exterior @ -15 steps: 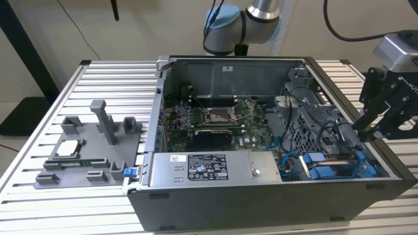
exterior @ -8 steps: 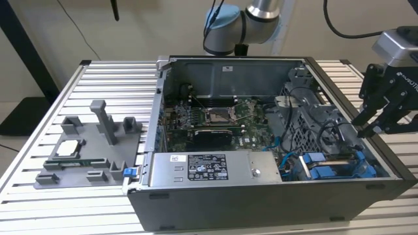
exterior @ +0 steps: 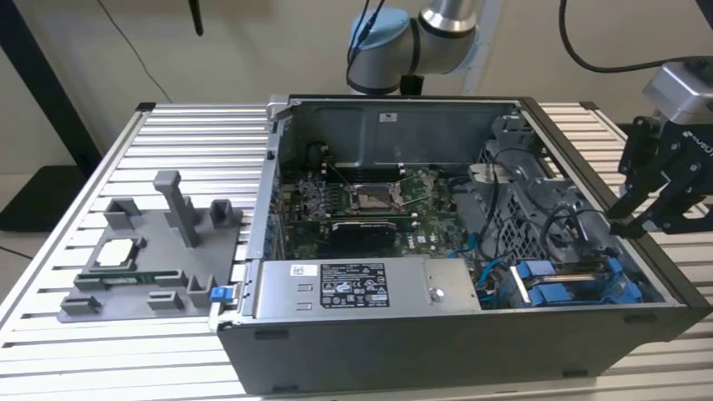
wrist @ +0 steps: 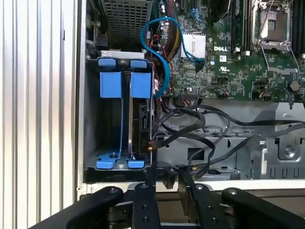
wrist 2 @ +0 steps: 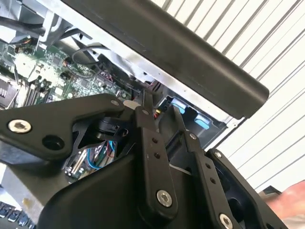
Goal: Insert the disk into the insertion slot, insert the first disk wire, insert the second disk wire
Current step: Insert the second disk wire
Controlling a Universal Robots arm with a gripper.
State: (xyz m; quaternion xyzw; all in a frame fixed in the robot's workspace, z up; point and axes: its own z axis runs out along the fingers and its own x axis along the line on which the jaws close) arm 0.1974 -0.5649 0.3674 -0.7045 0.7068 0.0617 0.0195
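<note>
Hovering over the case edge, I log my gripper, fingers spread and empty; disk (blue frame) sits in its bay, black wires just beside

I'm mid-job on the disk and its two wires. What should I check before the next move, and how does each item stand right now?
1. Disk in slot: ok. It stands in the drive cage, with its blue tab level with the neighbouring one.
2. Disk wires plugged in: cannot tell. The black wires bunch beside the cage, and their ends at the disk are not clear.
3. Gripper free: ok. The jaws are apart and nothing is seen clamped.
4. Gripper position: ok. It hovers over the case wall next to the cage.
5. Blue cable: ok. It loops at the cage's far end, away from the gripper.
</note>
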